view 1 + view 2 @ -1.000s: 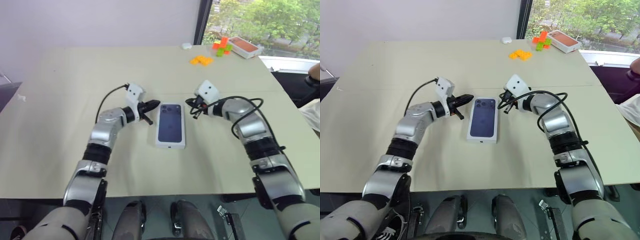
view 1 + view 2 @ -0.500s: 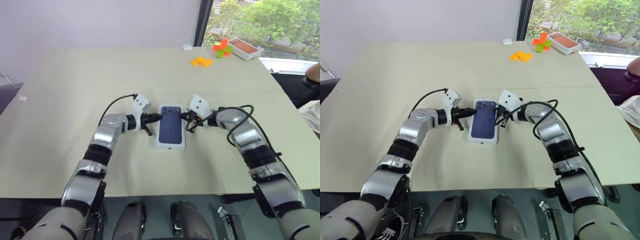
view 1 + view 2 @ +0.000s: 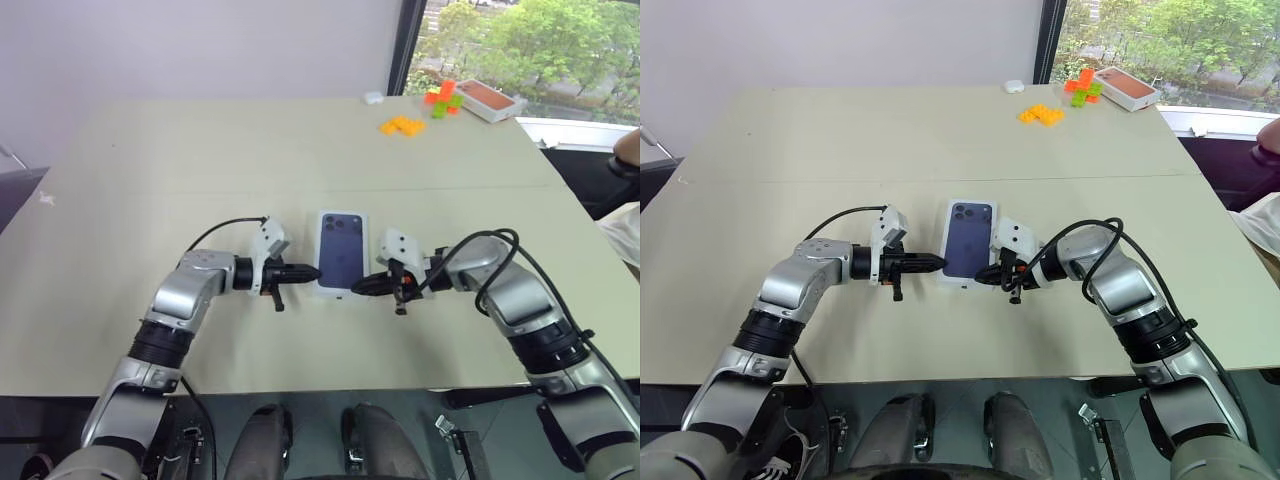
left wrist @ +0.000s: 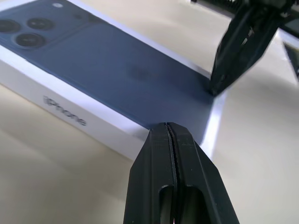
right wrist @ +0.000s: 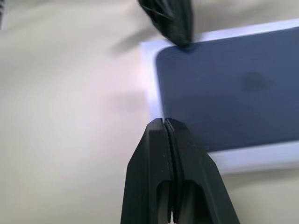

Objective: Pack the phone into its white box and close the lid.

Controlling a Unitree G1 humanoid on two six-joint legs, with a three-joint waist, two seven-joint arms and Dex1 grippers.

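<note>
Both our claws have slid back along the box toward its near end since a second ago. They were flanking the camera end of the lid (image 3: pixel 340 249); now the left claw (image 3: pixel 313 270) sits at the near-left corner and the right claw (image 3: pixel 358 287) at the near-right corner. Each is fully pinched shut with nothing in it. In the left wrist view the left fingertips (image 4: pixel 164 131) are at the lid's corner, and the right claw's tip meets the opposite edge. We can't tell contact from a hair's gap.

Read for the task: lid is already down, printed phone picture facing up, sitting square on the worktop (image 3: pixel 200 150). This looks like a pressing or squaring pass along the lid's edges, so we judge we're at the end of the job, or seating the last bit.

Containers: the white box is under the lid and not separately visible. The phone is presumably inside; can't confirm through the closed lid.

Far corner of the worktop: a second closed white box with an orange phone picture on top, contents unclear. Orange and green blocks (image 3: pixel 403 123) lie loose beside it.
</note>
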